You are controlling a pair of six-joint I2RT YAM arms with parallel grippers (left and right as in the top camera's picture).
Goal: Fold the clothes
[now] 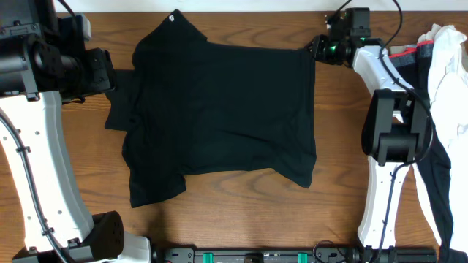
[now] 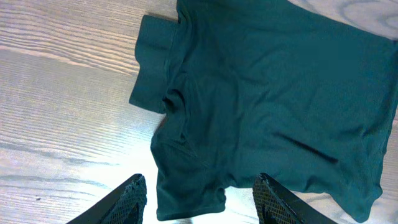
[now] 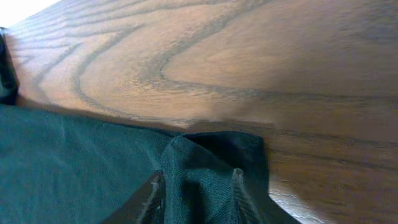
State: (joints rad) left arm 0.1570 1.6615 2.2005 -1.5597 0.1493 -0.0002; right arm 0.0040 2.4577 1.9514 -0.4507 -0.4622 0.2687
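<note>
The clothes, a black T-shirt (image 1: 227,109), lie spread on the wooden table (image 1: 241,212), with a small white mark (image 1: 174,17) at the far edge. A sleeve (image 2: 152,74) sticks out to the left. My left gripper (image 1: 110,73) hovers over the shirt's left side; in the left wrist view it (image 2: 199,199) stands open above the fabric, holding nothing. My right gripper (image 1: 316,50) is at the shirt's far right corner. Its fingers (image 3: 155,193) are parted, with a raised fold of the shirt (image 3: 199,168) lying loosely between them.
At the right edge lies a white cloth (image 1: 447,58) on a black garment with a grey-and-red band (image 1: 406,52). The right arm's white link (image 1: 391,139) stands between that pile and the shirt. The left arm (image 1: 36,146) runs along the left side.
</note>
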